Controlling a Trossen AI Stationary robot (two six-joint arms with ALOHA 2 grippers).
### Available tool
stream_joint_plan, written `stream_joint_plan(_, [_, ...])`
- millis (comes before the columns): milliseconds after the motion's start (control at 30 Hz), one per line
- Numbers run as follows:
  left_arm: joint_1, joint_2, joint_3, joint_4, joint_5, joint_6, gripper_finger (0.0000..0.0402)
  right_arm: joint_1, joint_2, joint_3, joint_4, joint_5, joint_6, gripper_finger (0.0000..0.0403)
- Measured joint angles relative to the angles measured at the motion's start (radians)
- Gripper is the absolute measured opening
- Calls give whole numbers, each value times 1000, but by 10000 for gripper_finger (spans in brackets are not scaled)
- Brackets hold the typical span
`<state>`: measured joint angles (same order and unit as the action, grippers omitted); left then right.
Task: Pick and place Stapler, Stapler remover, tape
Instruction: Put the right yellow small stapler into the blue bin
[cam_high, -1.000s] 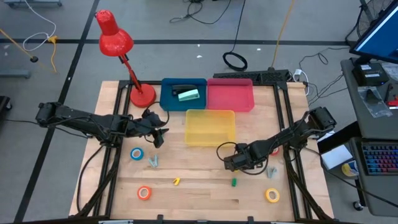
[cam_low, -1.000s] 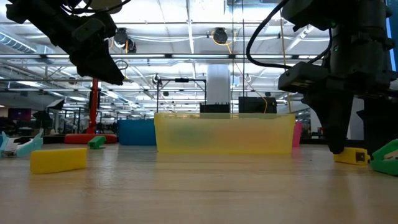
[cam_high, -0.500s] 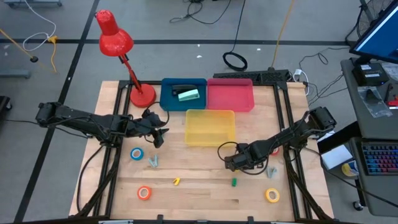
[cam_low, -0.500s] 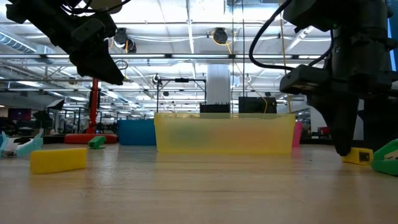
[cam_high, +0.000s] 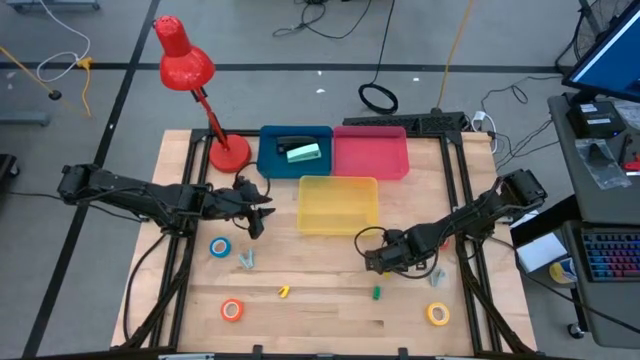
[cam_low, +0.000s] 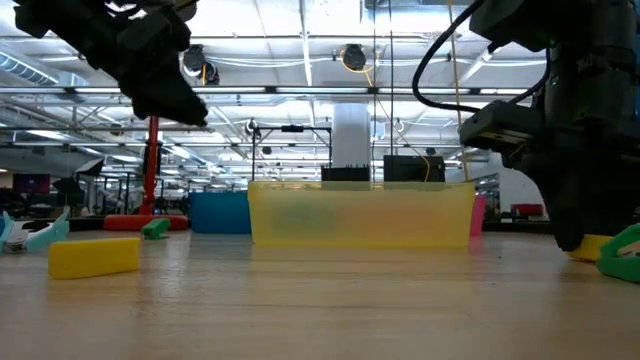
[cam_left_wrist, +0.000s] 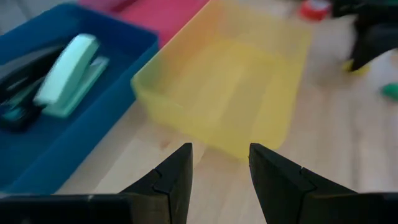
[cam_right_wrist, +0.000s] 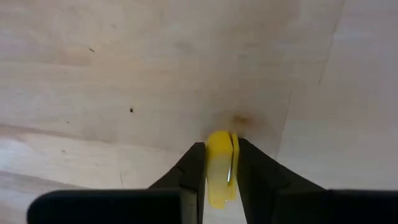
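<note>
Nearest the table's front edge lay the orange tape roll (cam_high: 232, 310) on the left and the yellow tape roll (cam_high: 438, 314) on the right, both flat on the wood. Between them, slightly farther in, sat a small yellow piece (cam_high: 284, 291) and a small green piece (cam_high: 377, 293), well apart from each other. A grey claw-shaped piece (cam_high: 437, 277) lay near the yellow roll.

Next row in: the blue tape roll (cam_high: 219, 247) with a pale teal claw-shaped piece (cam_high: 246, 260) just beside it, left of centre. The right gripper (cam_high: 375, 262) was low over the table in front of the yellow bin (cam_high: 339, 187). In the right wrist view its fingers (cam_right_wrist: 193, 168) were closed on a small yellow object (cam_right_wrist: 219, 167), pinched upright between them above bare wood. The red tape roll showed only as a sliver under the right arm.

The left gripper (cam_high: 258, 212) hovered above the table to the left of the yellow bin, holding nothing; in the left wrist view its fingers (cam_left_wrist: 176, 177) stood apart with the bin's corner visible past the gap.

Farthest back: the blue bin (cam_high: 270, 160) holding a pale green stapler (cam_high: 303, 152) and a dark stapler (cam_high: 291, 143), the pink bin (cam_high: 370, 158) beside it, and the red desk lamp (cam_high: 186, 67) at the back left.
</note>
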<state>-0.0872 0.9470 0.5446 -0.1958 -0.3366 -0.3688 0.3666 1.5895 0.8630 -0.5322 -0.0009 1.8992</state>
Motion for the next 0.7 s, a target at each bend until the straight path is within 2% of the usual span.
stream_joint_plan(100, [0,0,0,94,40,21,157,-5,-84,-3,14,70,-2,54])
stream_joint_plan(200, [0,0,0,199,94,52,157,-1,-195,5,111,161,-19,54])
stream_joint_plan(300, [0,0,0,294,143,73,157,-17,-291,5,234,330,-111,54])
stream_joint_plan(367, [0,0,0,350,166,84,157,-40,-335,5,335,450,-222,54])
stream_joint_plan(433, [0,0,0,398,180,86,157,-68,-362,5,458,518,-374,54])
stream_joint_plan(600, [0,2,0,494,182,73,157,-167,-346,7,821,550,-815,54])
stream_joint_plan(700, [3,2,0,555,180,46,157,-226,-298,7,1018,522,-1004,53])
